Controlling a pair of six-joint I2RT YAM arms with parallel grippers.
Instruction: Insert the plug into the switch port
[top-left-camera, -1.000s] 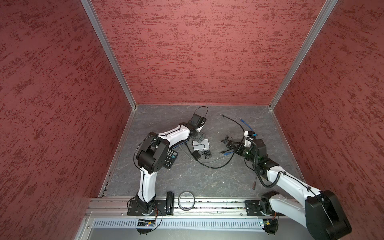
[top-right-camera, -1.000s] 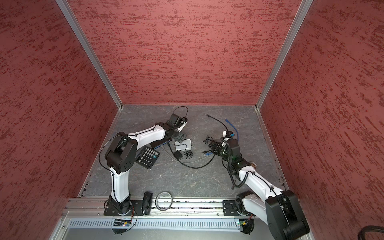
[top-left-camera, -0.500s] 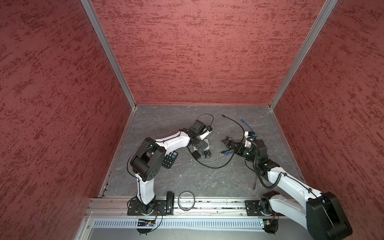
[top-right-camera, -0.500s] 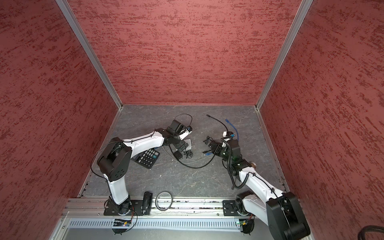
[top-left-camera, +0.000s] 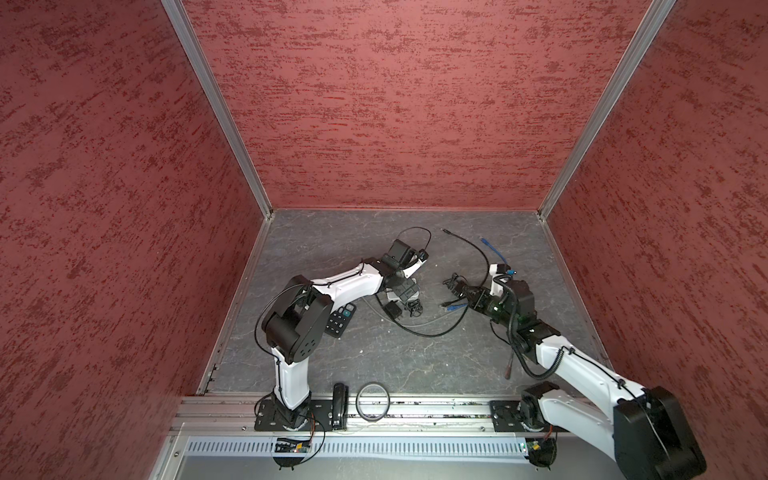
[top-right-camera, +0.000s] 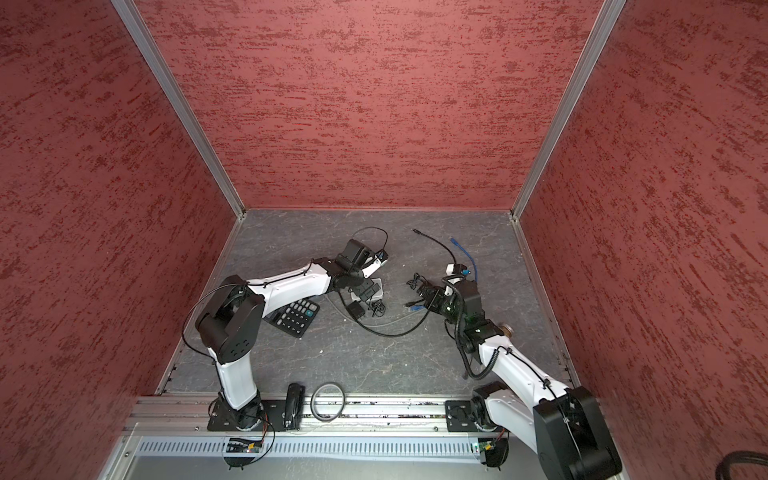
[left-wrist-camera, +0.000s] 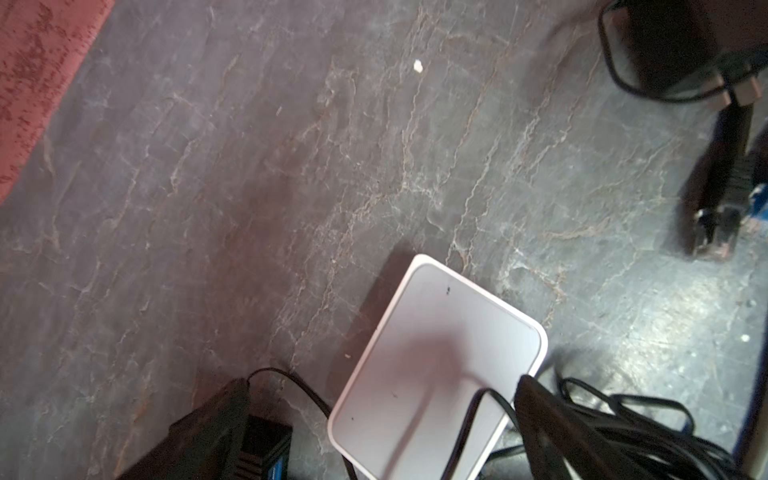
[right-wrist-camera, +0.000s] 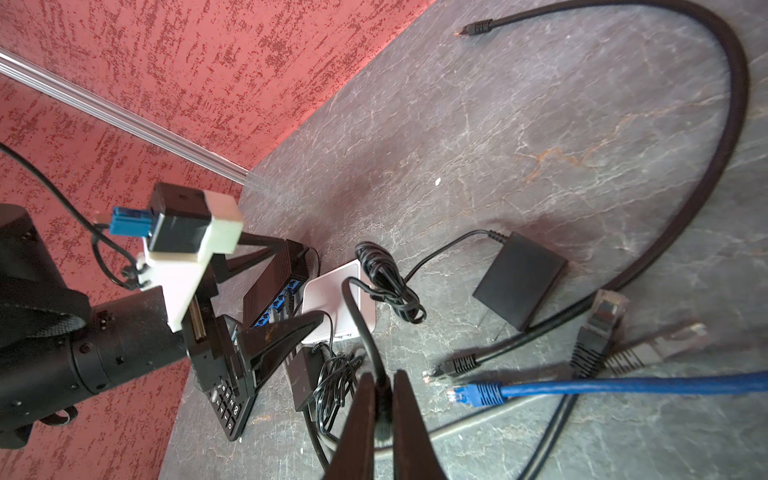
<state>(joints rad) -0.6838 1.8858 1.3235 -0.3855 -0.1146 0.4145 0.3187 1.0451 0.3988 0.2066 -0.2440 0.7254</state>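
the left gripper (right-wrist-camera: 302, 281) is seen with its fingers spread wide and nothing held. the black switch (right-wrist-camera: 272, 286) and the white box (right-wrist-camera: 332, 299) just beside it are straddled by those fingers on the grey floor (right-wrist-camera: 519, 124). a row of blue ports (right-wrist-camera: 274, 309) is shown on the switch face turned toward the white box; whether any port is filled cannot be told. the right gripper (right-wrist-camera: 380, 384) is closed tight on a thin black cable (right-wrist-camera: 367, 345), whose end cannot be traced. a black network plug (right-wrist-camera: 602, 316) and a blue network plug (right-wrist-camera: 462, 392) are left loose on the floor, near the right gripper and apart from the switch.
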